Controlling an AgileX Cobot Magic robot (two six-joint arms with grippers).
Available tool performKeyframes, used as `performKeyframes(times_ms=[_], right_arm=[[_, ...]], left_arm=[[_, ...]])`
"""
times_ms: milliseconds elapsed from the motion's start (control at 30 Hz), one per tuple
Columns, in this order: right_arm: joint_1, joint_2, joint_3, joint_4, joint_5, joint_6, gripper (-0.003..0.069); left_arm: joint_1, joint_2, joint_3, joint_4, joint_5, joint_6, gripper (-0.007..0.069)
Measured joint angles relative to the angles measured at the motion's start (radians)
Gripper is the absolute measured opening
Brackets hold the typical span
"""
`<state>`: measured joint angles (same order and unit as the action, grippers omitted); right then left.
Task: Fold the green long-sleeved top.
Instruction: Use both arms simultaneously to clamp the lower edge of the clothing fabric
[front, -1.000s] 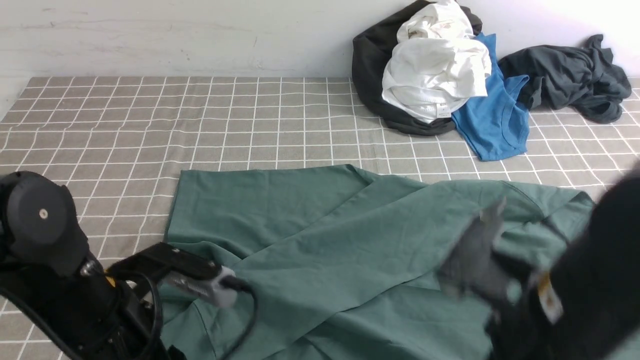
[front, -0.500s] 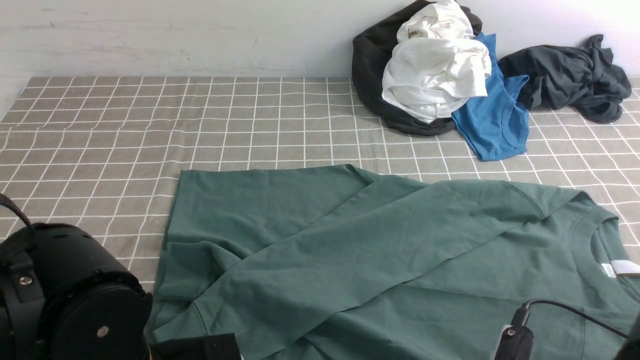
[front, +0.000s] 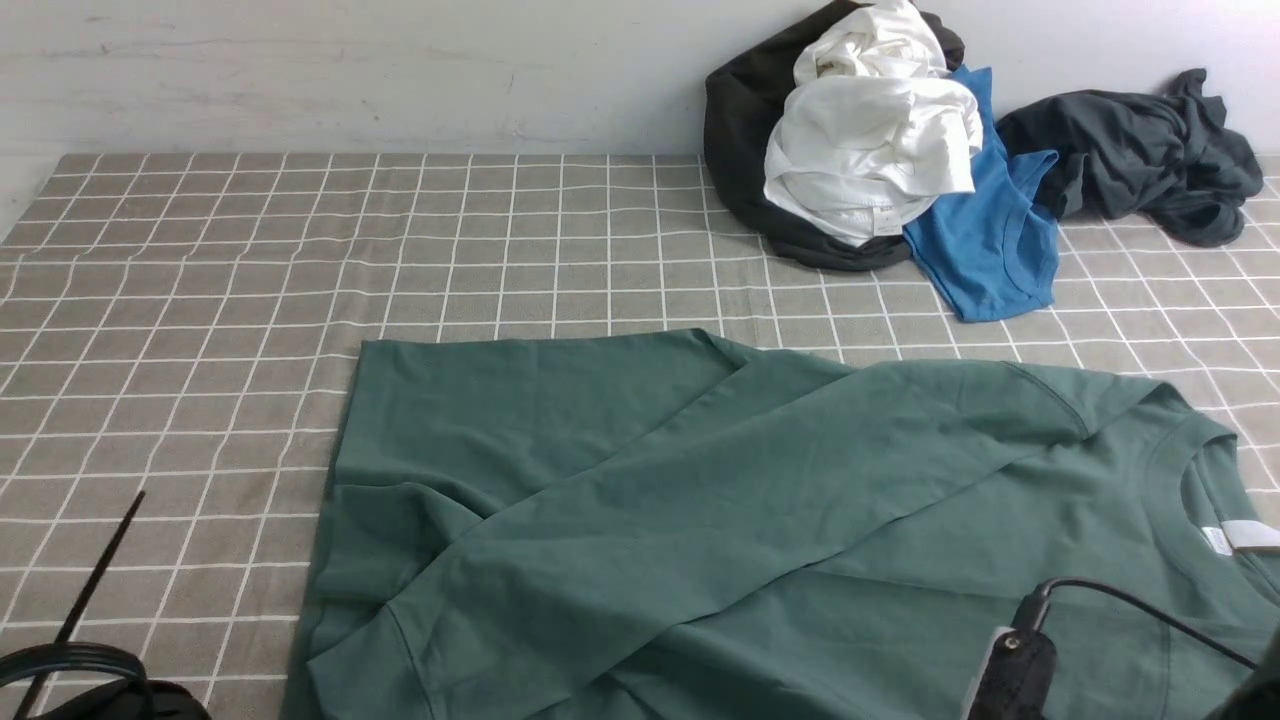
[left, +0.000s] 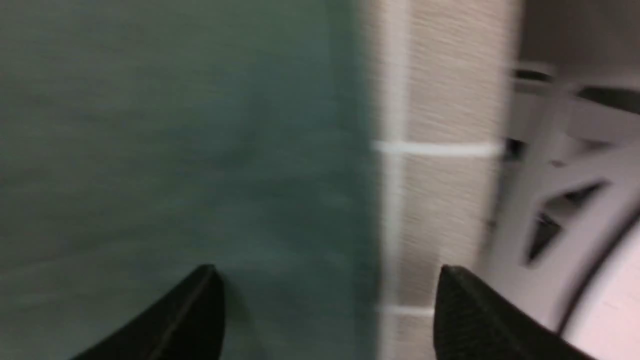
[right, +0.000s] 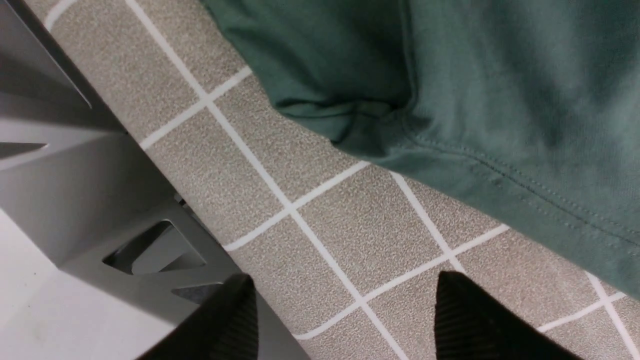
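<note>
On the near half of the counter (front: 250, 300), the green long-sleeved top (front: 700, 520) lies spread, collar (front: 1185, 500) toward the robot's right, one sleeve (front: 760, 470) slanting across the body. We note the left end effector (left: 327, 280) wide and empty above the top's edge, in a blurred view. The right end effector (right: 345, 285) is wide and empty over bare counter beside the stitched edge.

Risk, as we judge it: the crossed sleeve sits crooked, with bunching near the left edge, so the next fold may lock in creases. That stitched edge lies near the counter's front, so a careless drag could pull it over.

Against a second ago, both arms have almost left the front view, and the collar's white label (front: 1250, 535) shows uncovered.
</note>
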<state>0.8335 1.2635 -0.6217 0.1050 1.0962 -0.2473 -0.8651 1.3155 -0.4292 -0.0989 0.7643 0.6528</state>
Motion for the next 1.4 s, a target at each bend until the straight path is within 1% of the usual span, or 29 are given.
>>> performKeyframes(times_ms=[33, 100, 200, 333, 367, 400, 433, 467, 500, 533, 633, 667, 700, 767, 800, 833, 933, 1133, 1200, 1300, 1367, 1400], right_arm=[[0.000, 0.000, 0.000, 0.000, -0.002, 0.002, 0.0442], [0.000, 0.000, 0.000, 0.000, -0.003, 0.008, 0.0442], [0.000, 0.000, 0.000, -0.001, -0.005, 0.017, 0.0442], [0.000, 0.000, 0.000, -0.012, -0.005, 0.023, 0.0442], [0.000, 0.000, 0.000, -0.015, -0.005, 0.024, 0.0442], [0.000, 0.000, 0.000, -0.016, -0.005, 0.024, 0.0442], [0.000, 0.000, 0.000, -0.019, -0.005, 0.024, 0.0442], [0.000, 0.000, 0.000, -0.019, -0.005, 0.024, 0.0442], [0.000, 0.000, 0.000, -0.019, -0.005, 0.024, 0.0442], [0.000, 0.000, 0.000, -0.019, -0.005, 0.025, 0.0442], [0.000, 0.000, 0.000, -0.019, -0.006, 0.025, 0.0442], [0.000, 0.000, 0.000, -0.019, -0.007, 0.025, 0.0442], [0.000, 0.000, 0.000, -0.020, -0.008, 0.025, 0.0442], [0.000, 0.000, 0.000, -0.022, -0.009, 0.025, 0.0442], [0.000, 0.000, 0.000, -0.022, -0.009, 0.025, 0.0442], [0.000, 0.000, 0.000, -0.024, -0.012, 0.025, 0.0442], [0.000, 0.000, 0.000, -0.024, -0.012, 0.025, 0.0442], [0.000, 0.000, 0.000, -0.024, -0.012, 0.025, 0.0442], [0.000, 0.000, 0.000, -0.026, -0.011, 0.025, 0.0442], [0.000, 0.000, 0.000, -0.026, -0.003, 0.025, 0.0442], [0.000, 0.000, 0.000, -0.026, 0.002, 0.025, 0.0442], [0.000, 0.000, 0.000, -0.026, 0.009, 0.025, 0.0442]], left_arm=[[0.000, 0.012, 0.000, 0.036, -0.024, -0.028, 0.0526], [-0.001, 0.033, 0.000, 0.074, -0.035, -0.047, 0.0528], [-0.002, 0.058, -0.007, 0.090, -0.032, -0.062, 0.0519], [-0.005, 0.074, -0.020, 0.099, -0.024, -0.099, 0.0449], [-0.005, 0.075, -0.023, 0.106, -0.020, -0.114, 0.0418], [-0.005, 0.075, -0.023, 0.106, -0.019, -0.116, 0.0412], [-0.005, 0.080, -0.029, 0.107, -0.014, -0.142, 0.0356], [-0.005, 0.082, -0.035, 0.107, -0.010, -0.155, 0.0328], [-0.005, 0.082, -0.036, 0.107, -0.009, -0.155, 0.0321], [-0.006, 0.085, -0.042, 0.107, -0.002, -0.170, 0.0270], [-0.006, 0.094, -0.060, 0.121, -0.001, -0.194, 0.0155], [-0.006, 0.094, -0.063, 0.122, 0.000, -0.197, 0.0143], [-0.006, 0.094, -0.073, 0.125, 0.004, -0.203, 0.0104], [-0.006, 0.094, -0.079, 0.128, 0.015, -0.208, 0.0063], [-0.006, 0.094, -0.080, 0.128, 0.016, -0.208, 0.0060], [-0.006, 0.098, -0.081, 0.127, 0.017, -0.210, 0.0037], [-0.006, 0.105, -0.081, 0.128, 0.016, -0.211, 0.0024], [-0.006, 0.130, -0.084, 0.130, 0.017, -0.212, 0.0024], [0.002, 0.140, -0.090, 0.126, 0.028, -0.247, 0.0024], [0.035, 0.145, -0.103, 0.111, 0.050, -0.313, 0.0024], [0.062, 0.145, -0.110, 0.111, 0.072, -0.334, 0.0024], [0.095, 0.142, -0.120, 0.118, 0.106, -0.341, 0.0024]])
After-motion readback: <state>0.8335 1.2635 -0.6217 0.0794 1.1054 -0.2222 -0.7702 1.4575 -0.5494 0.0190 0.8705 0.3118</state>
